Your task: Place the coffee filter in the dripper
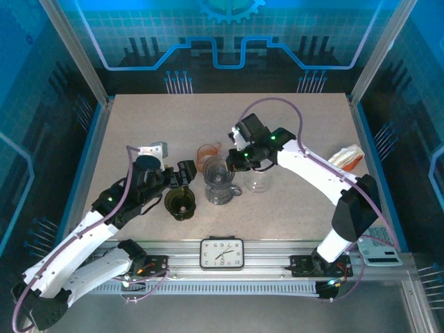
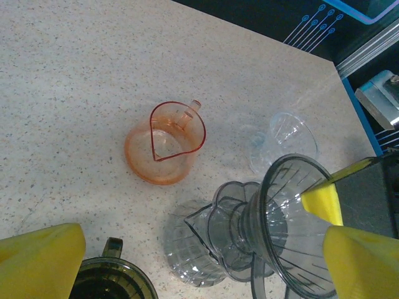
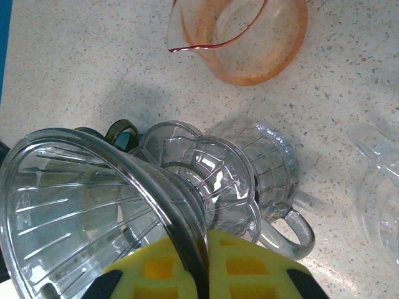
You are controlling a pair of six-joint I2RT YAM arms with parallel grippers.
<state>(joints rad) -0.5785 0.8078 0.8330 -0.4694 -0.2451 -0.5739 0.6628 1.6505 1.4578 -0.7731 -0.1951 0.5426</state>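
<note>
Speckled beige tabletop (image 1: 139, 118) inside a blue-lit enclosure is what I am working over.

My right claw (image 3: 202, 261) is pressed together on the rim of the clear ribbed dripper (image 3: 81, 205), with its yellow pads (image 3: 156, 268) on either side of the glass wall. The dripper is tilted, its wide mouth tipped toward the left arm and its flanged base at the mouth of a clear handled server (image 3: 262, 168). I cannot tell whether the base sits squarely on it. From above, the dripper is near the middle of the table.

My left claw (image 1: 182, 172) hangs at 9 o'clock from the dripper, near it but apart. It is spread wide and holds nothing, and its yellow fingers (image 2: 37, 258) sit at the two lower corners of its own camera.

Working outward from the dripper:
- A dark olive cup (image 1: 180, 203) with a small handle stands on the table at 8 o'clock, just below the left claw.
- An orange pitcher (image 1: 207, 152) stands upright at 11 o'clock, apart from the server.
- A second clear cone-shaped vessel (image 1: 258, 182) stands just beside the server at 3 o'clock.
- A small white camera housing on my left arm sits farther out at 10 o'clock.
- A white-and-orange packet (image 1: 347, 158) lies against the table's edge at 3 o'clock. I cannot tell whether it holds filters.
- A clock (image 1: 222, 253) is fixed to the rail at 6 o'clock.
</note>
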